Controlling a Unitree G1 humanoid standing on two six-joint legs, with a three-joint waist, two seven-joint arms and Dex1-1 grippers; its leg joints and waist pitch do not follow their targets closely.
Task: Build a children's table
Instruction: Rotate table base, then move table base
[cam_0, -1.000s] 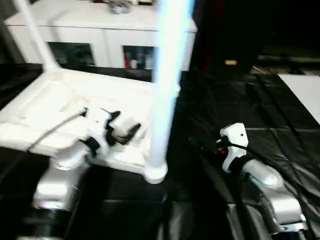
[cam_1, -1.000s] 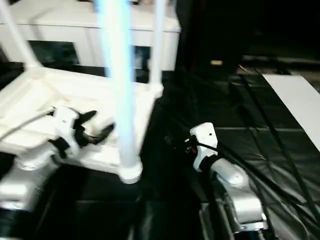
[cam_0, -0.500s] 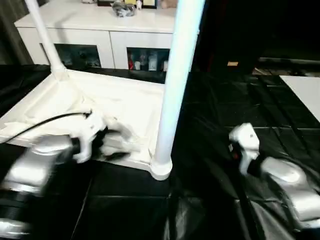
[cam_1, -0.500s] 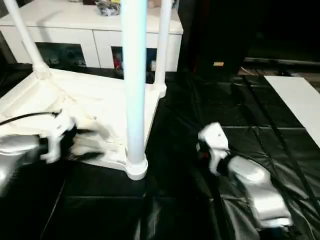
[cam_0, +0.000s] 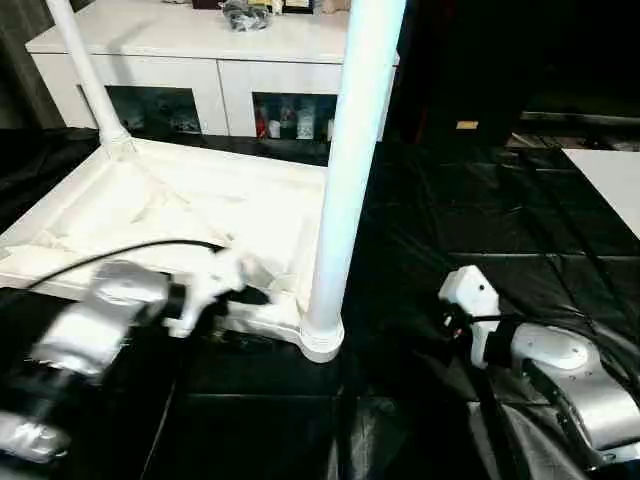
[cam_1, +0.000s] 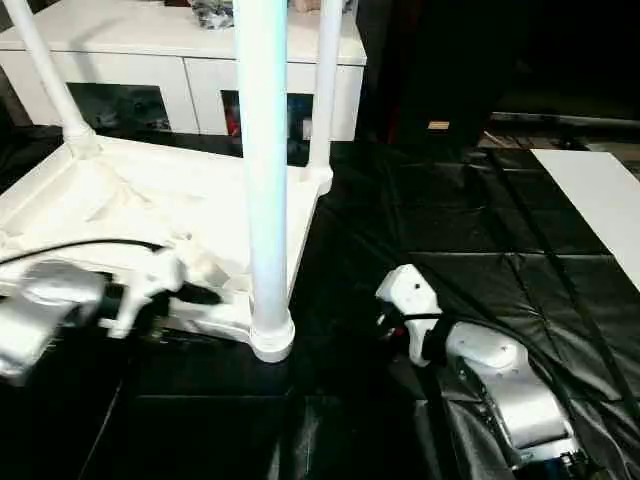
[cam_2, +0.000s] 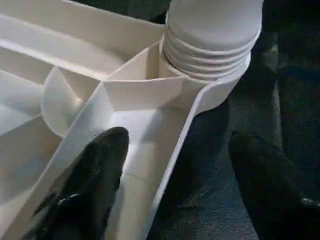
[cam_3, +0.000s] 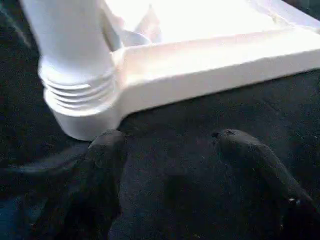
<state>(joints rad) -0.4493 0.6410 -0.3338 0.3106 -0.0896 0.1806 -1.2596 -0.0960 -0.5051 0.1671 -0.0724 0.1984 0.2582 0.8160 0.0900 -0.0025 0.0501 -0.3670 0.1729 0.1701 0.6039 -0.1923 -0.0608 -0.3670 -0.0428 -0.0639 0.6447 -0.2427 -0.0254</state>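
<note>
The children's tabletop (cam_0: 190, 215) is seen lying upside down on a black sheet (cam_0: 480, 220), its ribbed underside turned up. Three white legs stand upright in its corner sockets: the near leg (cam_0: 345, 160) at the corner closest to the robot, a far leg (cam_0: 85, 75) at the far left corner, and another leg (cam_1: 325, 90) at the far right corner. A white cabinet (cam_0: 210, 70) with dark glass doors is seen behind the tabletop, with small items on top.

The left gripper (cam_2: 175, 175) is held at the tabletop's near edge, just beside the near leg's socket. Its fingers (cam_2: 95, 185) are spread, one over the ribbed inside of the rim and the other over the black sheet outside it, so the rim wall lies between them; nothing is pinched.

The right gripper (cam_3: 165, 175) is held low over the black sheet, near the socket of the near leg but apart from it. Its fingers (cam_3: 102, 170) are spread and hold nothing.
</note>
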